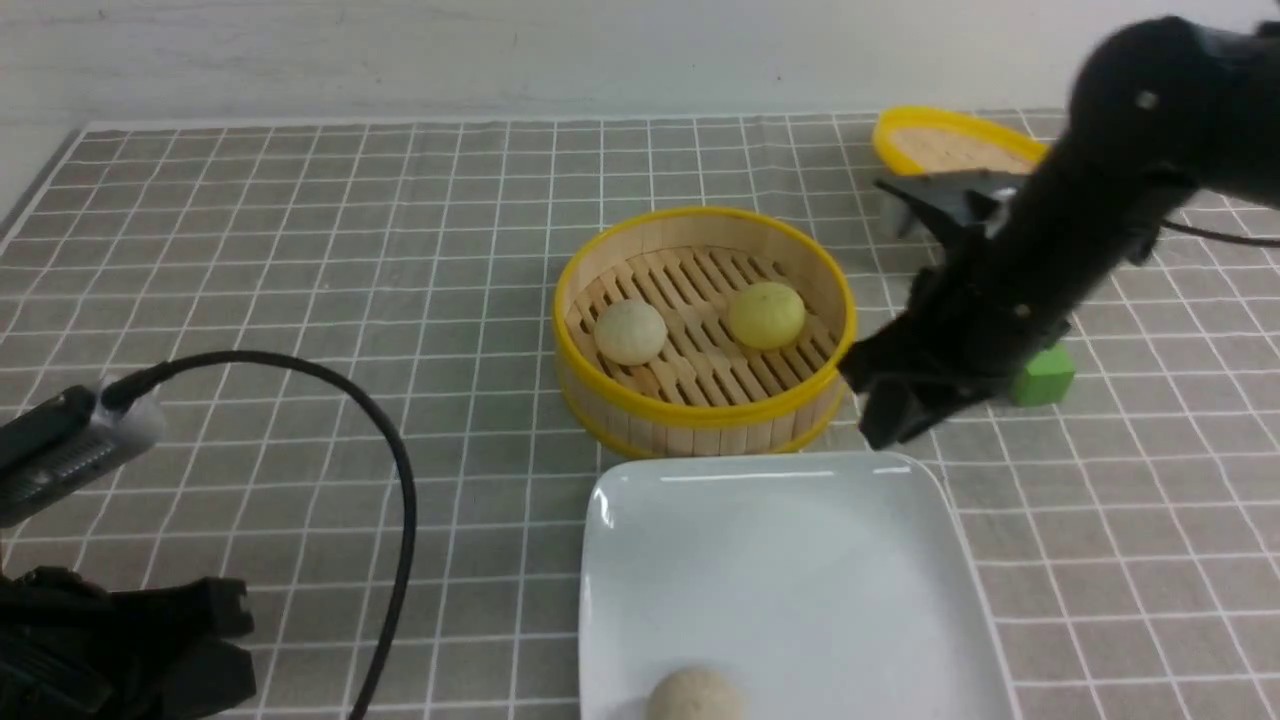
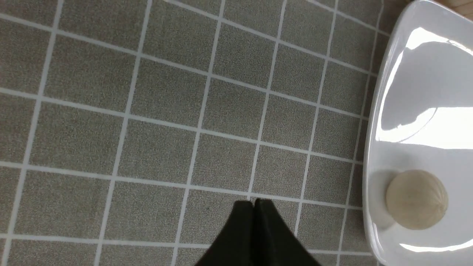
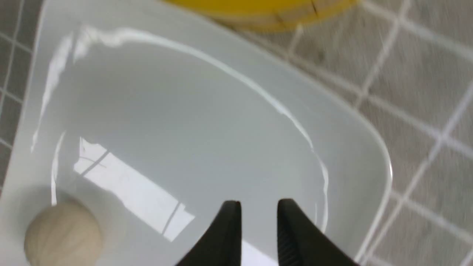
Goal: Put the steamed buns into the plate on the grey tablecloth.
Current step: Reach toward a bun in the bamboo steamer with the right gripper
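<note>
The white square plate (image 1: 800,560) lies on the grey tablecloth (image 1: 300,250) and holds one pale beige bun (image 1: 695,695) near its front edge. A second beige bun (image 1: 630,332) and the yellow bun (image 1: 766,314) sit in the bamboo steamer (image 1: 700,405) behind the plate. My right gripper (image 1: 885,425) hangs over the plate's far right corner, slightly open and empty. In the right wrist view the gripper (image 3: 258,202) is above the bare plate (image 3: 184,111), well apart from the bun (image 3: 63,234). My left gripper (image 2: 254,201) is shut and empty over the cloth, left of the plate (image 2: 425,74) and its bun (image 2: 416,199).
A green cube (image 1: 1043,377) lies on the cloth right of the steamer, partly behind my right arm. The steamer lid (image 1: 950,140) lies at the back right. A black cable (image 1: 400,480) loops over the cloth at the left, above my left gripper (image 1: 235,640).
</note>
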